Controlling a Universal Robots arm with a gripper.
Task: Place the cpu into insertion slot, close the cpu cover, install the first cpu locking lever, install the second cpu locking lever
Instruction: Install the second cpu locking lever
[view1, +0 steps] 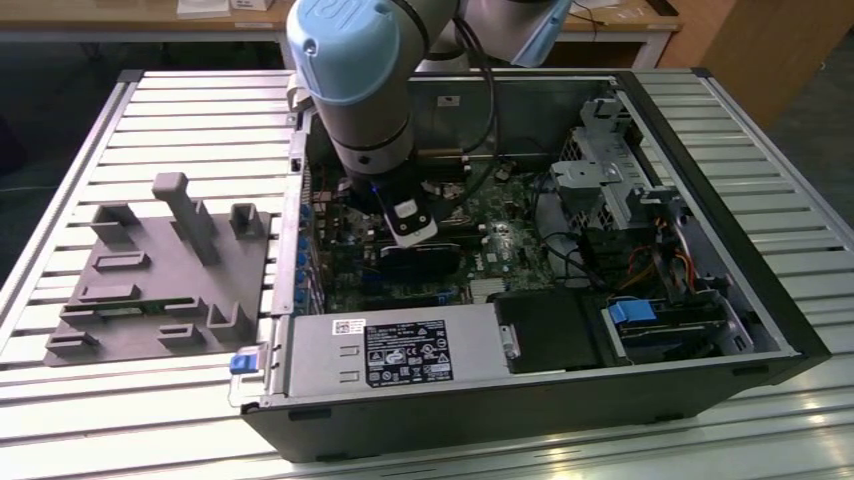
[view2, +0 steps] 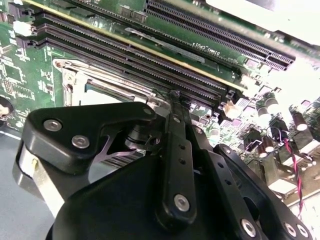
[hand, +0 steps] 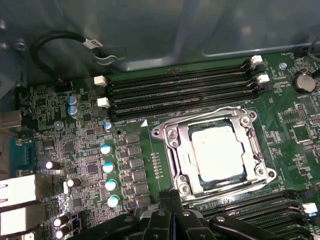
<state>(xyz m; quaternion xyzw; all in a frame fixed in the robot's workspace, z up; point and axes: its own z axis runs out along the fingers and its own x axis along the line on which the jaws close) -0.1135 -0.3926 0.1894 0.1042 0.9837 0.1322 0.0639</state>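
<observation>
Nearest in the first wrist view, the black gripper (hand: 172, 200) sits at the edge of the cpu cover (hand: 182, 145), a silvery stamped-metal frame lying flat over the insertion slot (hand: 260, 162). The cpu (hand: 218, 152), a dull pale-grey square, lies seated inside the cut-out. In the second wrist view the matte black fingers (view2: 176, 130) are drawn narrow, tips close together against the frame rim; whether they pinch a lever wire I cannot tell. Beyond lie long black memory slots (hand: 180, 90) on the glossy green circuit board (hand: 90, 150). In the exterior view the open computer case (view1: 747, 200) rests on a ribbed aluminium table (view1: 200, 110), beside a grey plastic fixture (view1: 160, 280).
</observation>
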